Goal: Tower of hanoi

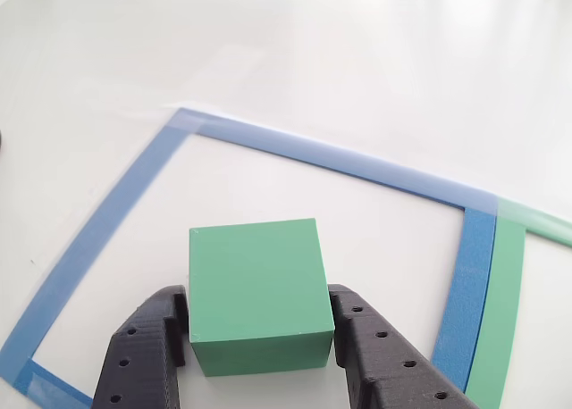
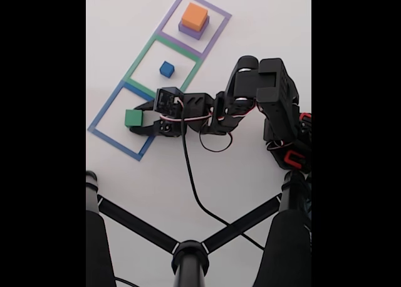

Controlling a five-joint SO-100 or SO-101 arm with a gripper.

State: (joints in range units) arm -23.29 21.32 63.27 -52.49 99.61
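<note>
- In the other view the gripper (image 1: 261, 338) comes in from the near edge, its two dark fingers (image 1: 147, 355) standing one on each side of the green block (image 1: 257, 293).
- The fingers lie close against the block's left and right faces; whether they truly press on it or stand a hair apart cannot be told.
- The green block sits upright on the white table (image 1: 357, 52), inside the blue taped square outline (image 1: 98, 221), toward its near side in that view.
- A green tape strip (image 1: 500, 311) runs just beside the blue one at the right of that view.
- In the fixed view the gripper (image 2: 136, 119) reaches left from the black arm (image 2: 250, 102), with the green block (image 2: 132, 117) between its fingers inside the blue outline (image 2: 103, 114).
- The small blue cube (image 2: 166, 69) stands alone inside the green taped outline (image 2: 145, 54), the middle of the three squares.
- In the far square, the purple taped outline (image 2: 216, 33), the orange block (image 2: 194, 15) rests on top of the purple block (image 2: 189, 31).
- A black cable (image 2: 191, 180) trails from the arm toward the near edge of the table.
</note>
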